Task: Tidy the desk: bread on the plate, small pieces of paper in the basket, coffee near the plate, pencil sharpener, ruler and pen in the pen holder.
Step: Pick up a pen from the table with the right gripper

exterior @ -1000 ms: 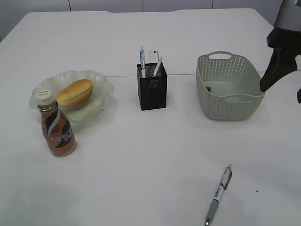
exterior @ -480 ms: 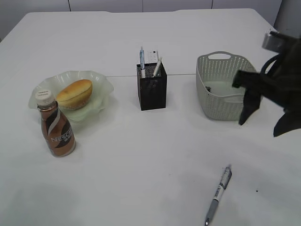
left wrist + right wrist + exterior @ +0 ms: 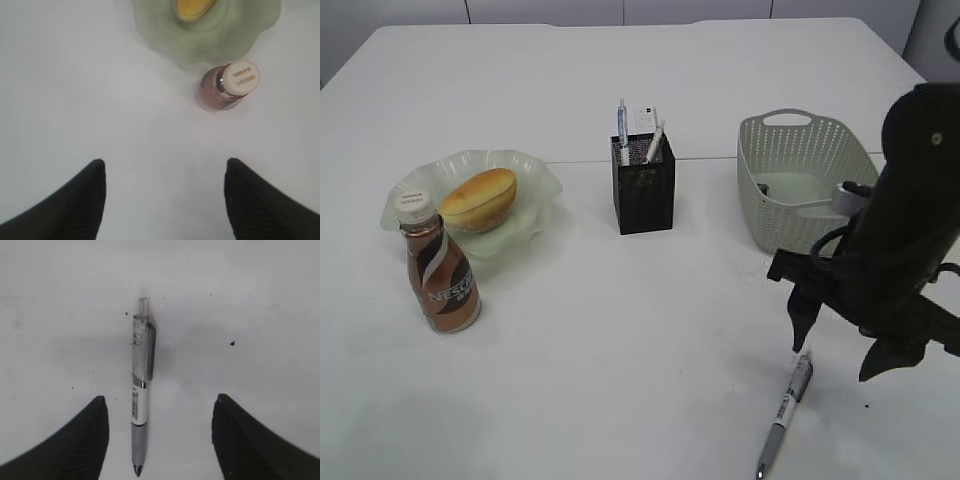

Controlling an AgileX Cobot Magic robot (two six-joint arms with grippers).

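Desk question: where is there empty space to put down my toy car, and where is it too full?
Bare desk stretches wide between the coffee, the pen holder and the pen. The far strip behind the basket is bare too. It is crowded on the left, where the coffee stands right beside the plate holding the bread, and around the pen, under the right gripper.

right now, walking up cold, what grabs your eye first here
The black right gripper hangs open over the lone pen lying on the desk at the front right. Next, the golden bread in the wavy green plate at the left, with the coffee standing just in front.
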